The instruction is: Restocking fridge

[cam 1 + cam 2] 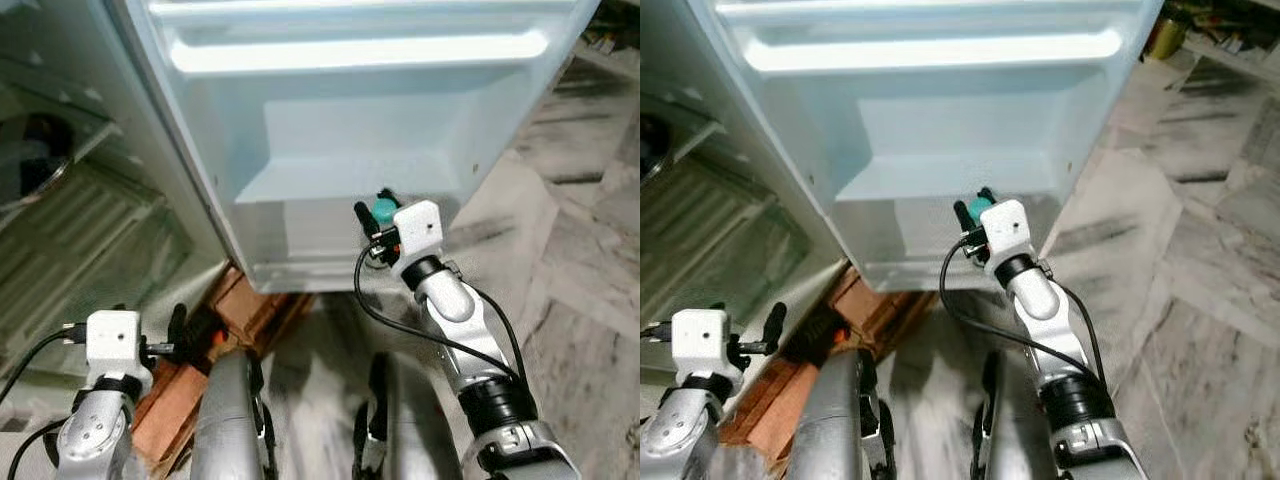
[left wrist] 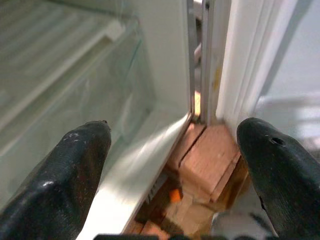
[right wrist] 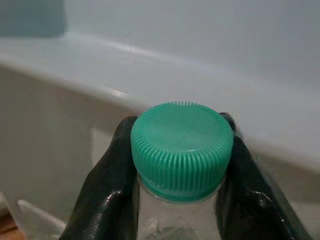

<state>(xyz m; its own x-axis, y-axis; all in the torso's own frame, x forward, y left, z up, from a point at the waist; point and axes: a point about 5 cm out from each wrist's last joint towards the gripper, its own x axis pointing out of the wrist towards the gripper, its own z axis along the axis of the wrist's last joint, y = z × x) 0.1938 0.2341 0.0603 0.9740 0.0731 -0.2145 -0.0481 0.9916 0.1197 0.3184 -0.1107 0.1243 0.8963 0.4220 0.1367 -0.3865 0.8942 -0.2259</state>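
Marble floor (image 1: 590, 250) spreads to my right, and an open fridge door (image 1: 360, 120) stands before me with its lowest door shelf (image 1: 330, 245) just ahead. My right gripper (image 1: 375, 222) is clamped around the neck of a clear bottle (image 3: 172, 220) with a green cap (image 3: 181, 147), holding it at that shelf. My left gripper (image 1: 190, 335) hangs low with fingers spread apart, near wooden blocks (image 2: 207, 160) under the fridge body (image 2: 100, 85).
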